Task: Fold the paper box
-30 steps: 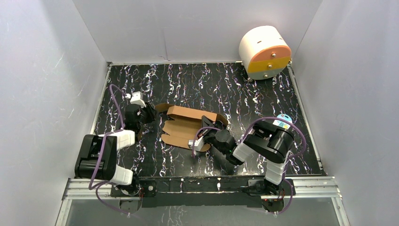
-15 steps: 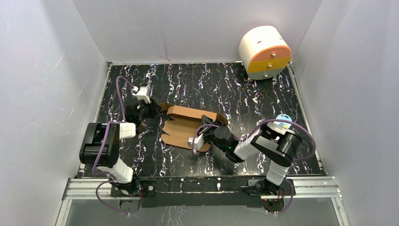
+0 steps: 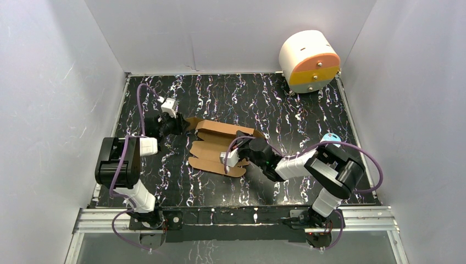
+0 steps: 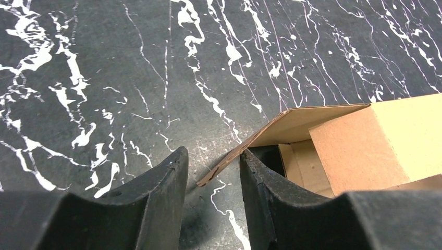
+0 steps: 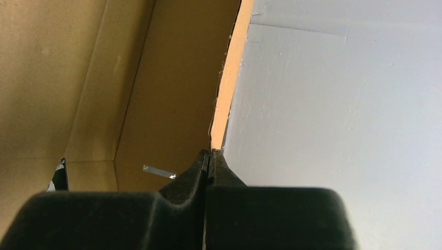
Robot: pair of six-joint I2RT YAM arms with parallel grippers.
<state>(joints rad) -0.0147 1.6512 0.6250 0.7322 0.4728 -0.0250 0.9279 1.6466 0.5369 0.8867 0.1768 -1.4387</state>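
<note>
The paper box (image 3: 215,149) is brown corrugated cardboard, half folded, lying mid-table with its flaps spread. My left gripper (image 3: 175,125) sits at the box's far left corner. In the left wrist view it (image 4: 212,159) is open, and the thin corner of a raised flap (image 4: 292,122) pokes into the gap, close by the right finger (image 4: 260,192). My right gripper (image 3: 242,149) reaches into the box from the right. In the right wrist view it (image 5: 210,154) is shut on the edge of an upright cardboard wall (image 5: 229,78), with the box's inside (image 5: 78,78) to the left.
A white cylinder with an orange-and-yellow face (image 3: 309,60) stands at the back right corner. A small blue-and-white object (image 3: 330,136) lies near the right edge. White walls (image 3: 55,82) enclose the black marbled table (image 3: 247,99) on three sides.
The left gripper has moved away from me and right, up to the box's left flap, and opened a little. The right gripper has barely moved, still pinching the box wall.
</note>
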